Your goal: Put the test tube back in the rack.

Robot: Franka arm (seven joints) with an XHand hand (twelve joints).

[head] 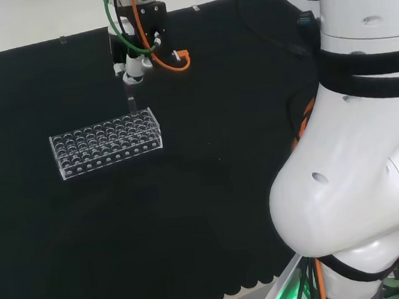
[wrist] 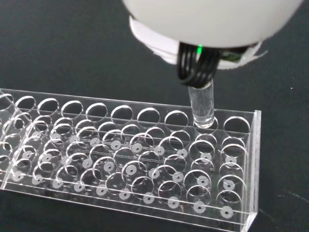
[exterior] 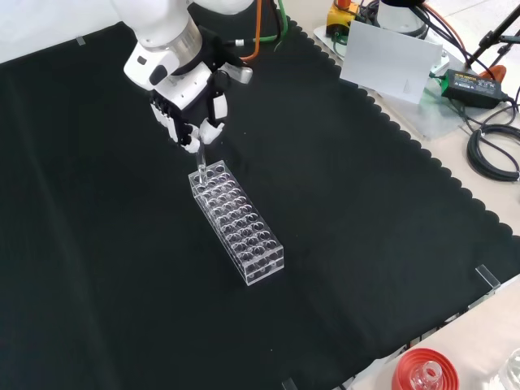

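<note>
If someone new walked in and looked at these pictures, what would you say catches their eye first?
Probably the black and white hand at the far end of the clear rack, in the front view, fingers curled round a clear test tube. The wrist view shows the tube upright, its lower end entering a hole near the rack's end. In the head view, the arm's big white links stand at the right.

The long clear plastic test-tube rack [wrist: 130,159] shows a regular grid of round holes, each with a small pale dot beneath. The clear glass test tube [wrist: 201,105] is colourless. The black and white robot hand [exterior: 191,97] has mostly white fingers [wrist: 193,65]. Black cloth with a scalloped edge covers the table [exterior: 341,244]. Orange and green cables [head: 149,38] loop above the hand.
</note>
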